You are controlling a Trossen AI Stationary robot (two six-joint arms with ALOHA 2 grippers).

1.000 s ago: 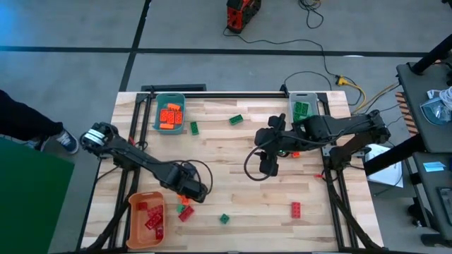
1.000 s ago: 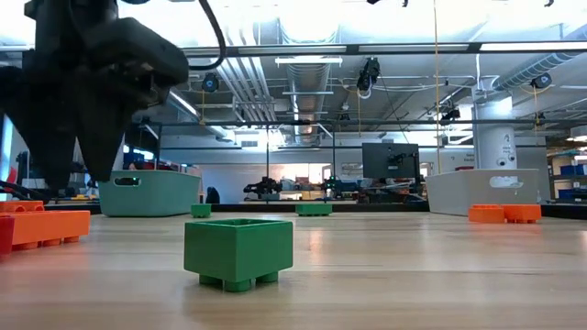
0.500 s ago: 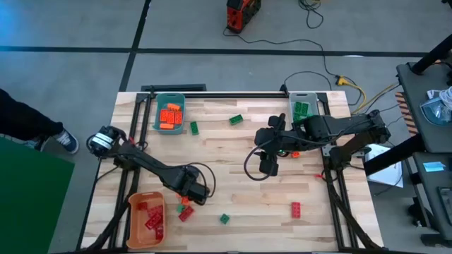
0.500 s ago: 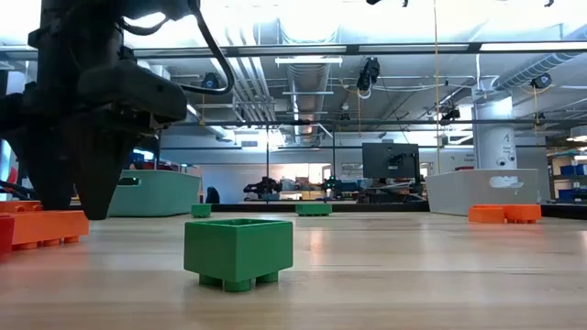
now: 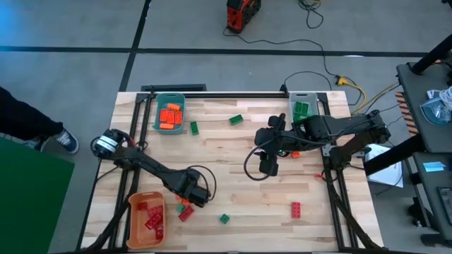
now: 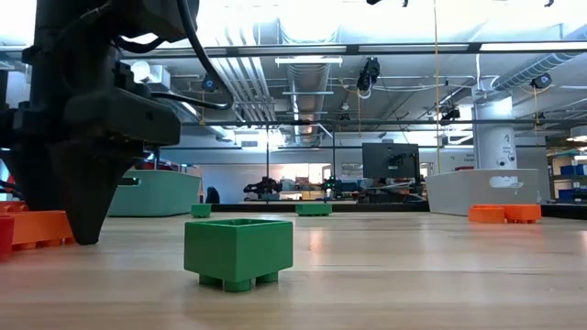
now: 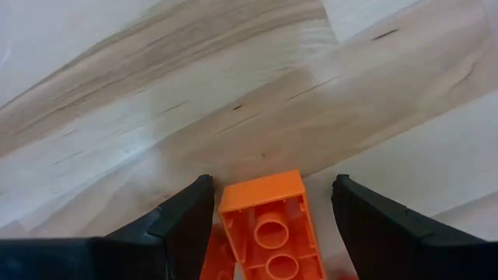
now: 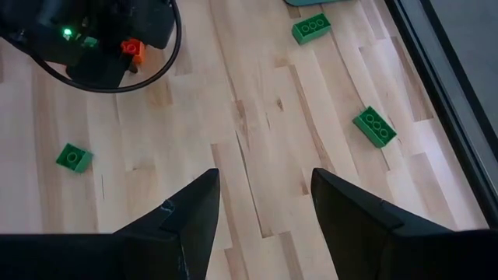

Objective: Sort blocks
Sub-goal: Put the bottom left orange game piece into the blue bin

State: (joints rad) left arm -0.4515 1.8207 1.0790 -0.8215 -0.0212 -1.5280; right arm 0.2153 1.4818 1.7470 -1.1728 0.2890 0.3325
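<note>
1. Teal bin holds orange blocks; grey bin green blocks; orange bin red blocks.
2. Loose near the orange bin: one orange block, one red block, one green block.
3. Left gripper is lowered beside the orange bin, fingers apart, straddling the orange block.
4. Right gripper hovers well away from the orange bin, fingers apart, empty.

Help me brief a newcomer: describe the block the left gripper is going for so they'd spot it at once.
Start at the orange bin at the table's near left corner. Beside it, the left gripper hangs open over a small cluster of blocks. The target is the orange block between its fingers, studs down; the neighbour is red.
</note>
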